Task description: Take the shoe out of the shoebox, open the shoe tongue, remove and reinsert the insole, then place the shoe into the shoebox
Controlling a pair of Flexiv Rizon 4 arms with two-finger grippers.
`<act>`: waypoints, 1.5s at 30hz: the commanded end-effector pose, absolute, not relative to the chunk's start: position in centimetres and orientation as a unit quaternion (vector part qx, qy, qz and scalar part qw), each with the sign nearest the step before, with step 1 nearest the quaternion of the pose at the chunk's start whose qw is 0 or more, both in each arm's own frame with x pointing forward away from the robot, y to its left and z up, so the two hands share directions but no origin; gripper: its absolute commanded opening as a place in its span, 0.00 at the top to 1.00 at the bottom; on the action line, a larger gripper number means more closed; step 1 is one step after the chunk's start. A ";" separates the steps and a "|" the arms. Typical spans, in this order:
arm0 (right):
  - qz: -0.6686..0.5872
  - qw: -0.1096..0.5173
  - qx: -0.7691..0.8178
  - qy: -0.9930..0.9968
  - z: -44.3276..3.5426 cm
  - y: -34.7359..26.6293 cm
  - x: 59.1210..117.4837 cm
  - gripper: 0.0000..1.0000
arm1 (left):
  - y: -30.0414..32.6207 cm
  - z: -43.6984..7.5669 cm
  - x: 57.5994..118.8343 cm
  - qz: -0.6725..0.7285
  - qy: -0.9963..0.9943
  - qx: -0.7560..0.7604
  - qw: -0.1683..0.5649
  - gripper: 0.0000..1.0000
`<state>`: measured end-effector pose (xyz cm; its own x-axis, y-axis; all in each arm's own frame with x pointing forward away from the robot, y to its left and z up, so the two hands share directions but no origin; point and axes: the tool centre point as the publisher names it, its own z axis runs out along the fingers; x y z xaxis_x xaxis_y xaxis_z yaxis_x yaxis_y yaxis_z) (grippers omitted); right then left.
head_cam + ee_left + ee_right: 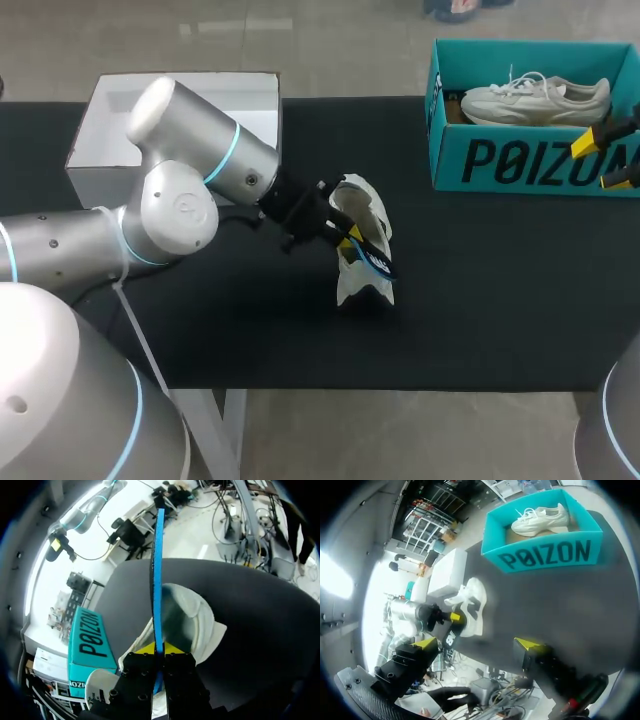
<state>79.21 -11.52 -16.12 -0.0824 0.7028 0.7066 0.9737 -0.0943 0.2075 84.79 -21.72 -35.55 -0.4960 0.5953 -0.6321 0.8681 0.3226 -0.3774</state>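
Table: black table with a matt, cloth-like top, carrying everything below.
Shoebox: teal rectangular cardboard shoebox, open-topped, at the far right; a white lace-up sneaker lies flat inside.
White box: open white rectangular cardboard box at the far left.
Shoe: white soft-sided shoe near mid-table, well apart from the shoebox, opening facing the left pincer.
Insole: thin, flat blue insole, seen edge-on, reaching across the shoe's opening.
Left pincer: pinched tight on the insole's end.
Right pincer: right pincer spread wide, holding nothing, by the shoebox's right end.
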 end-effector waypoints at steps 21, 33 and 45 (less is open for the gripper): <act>-0.353 0.191 -0.650 -0.645 -16.1 -11.5 79.1 0.00 | -22.1 -33.5 82.7 -0.414 0.774 0.439 0.192 0.67; -0.353 0.191 -0.650 -0.645 -16.1 -11.5 79.1 0.00 | -22.8 -36.0 84.5 -0.359 0.779 0.467 0.214 1.00; -0.353 0.191 -0.650 -0.645 -16.1 -11.5 79.1 0.00 | -22.0 -36.6 87.0 -0.329 0.808 0.423 0.242 1.00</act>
